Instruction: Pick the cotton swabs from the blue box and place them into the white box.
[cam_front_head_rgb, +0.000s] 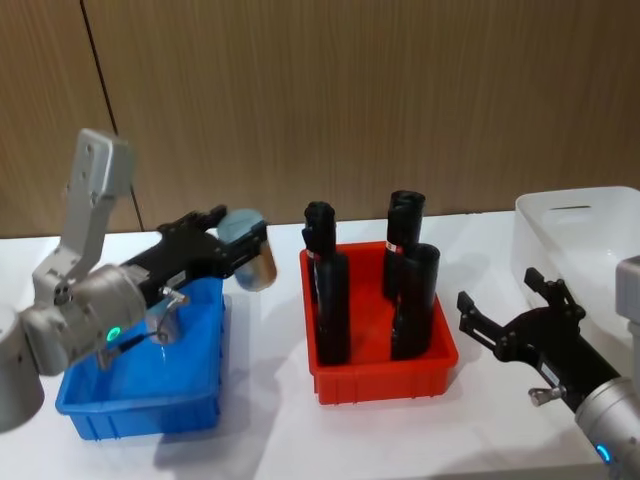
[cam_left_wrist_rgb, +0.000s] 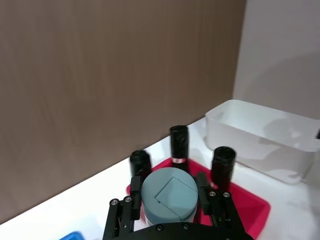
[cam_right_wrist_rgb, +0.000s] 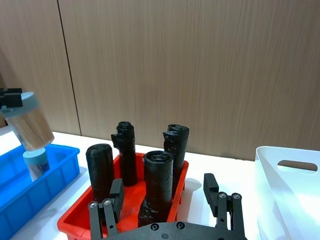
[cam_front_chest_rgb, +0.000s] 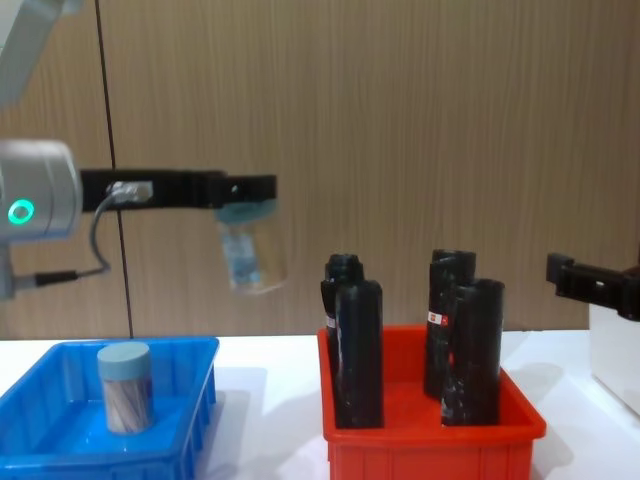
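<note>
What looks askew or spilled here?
Only the cotton swab tub in the left claw: gripped by its lid, it hangs tilted. The other tub in the blue box and the black plastic bag rolls in the red bin stand upright; nothing spilled. Right claw hovers open near the white box.

silver-grey arms (cam_front_head_rgb: 75, 300), green status light (cam_front_head_rgb: 113, 333), black screw-studded left end effector (cam_front_head_rgb: 242, 235), grey cable (cam_front_chest_rgb: 94, 230)

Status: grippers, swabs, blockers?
Left gripper shut on cotton swab tub, held clear of blue box. Right gripper open near white box. Second tub in blue box. Red bin of black plastic bag rolls between boxes.
</note>
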